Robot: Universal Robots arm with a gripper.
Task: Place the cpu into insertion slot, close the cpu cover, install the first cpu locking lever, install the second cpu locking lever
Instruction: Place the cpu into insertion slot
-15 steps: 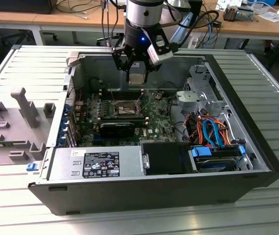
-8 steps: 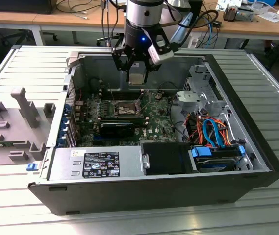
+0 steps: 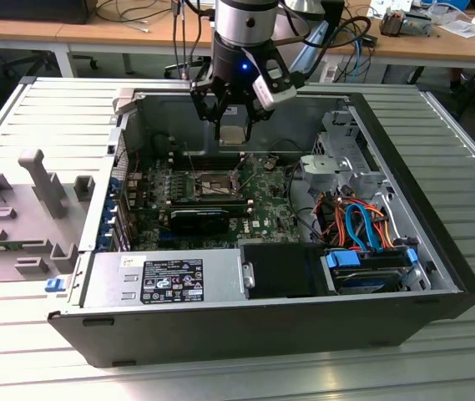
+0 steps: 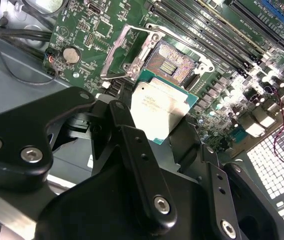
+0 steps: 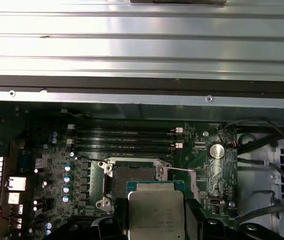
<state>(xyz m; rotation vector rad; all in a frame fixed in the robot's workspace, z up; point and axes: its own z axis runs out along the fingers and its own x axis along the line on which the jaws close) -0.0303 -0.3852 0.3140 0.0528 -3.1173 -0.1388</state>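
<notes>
While poised near the insertion slot (image 5: 132, 177) | tool (image 5: 155, 221) partly closed, gripping the cpu (image 5: 154, 210) by 2 edges

I saw an open computer case (image 3: 262, 330) lying on the ribbed metal tabletop (image 3: 62, 109) — power supply (image 3: 166, 280) inside toward the exterior view's left, blue and orange cables (image 3: 358, 221) toward its right. Grey plastic fixtures (image 3: 41, 180) stood beside the case.
</notes>
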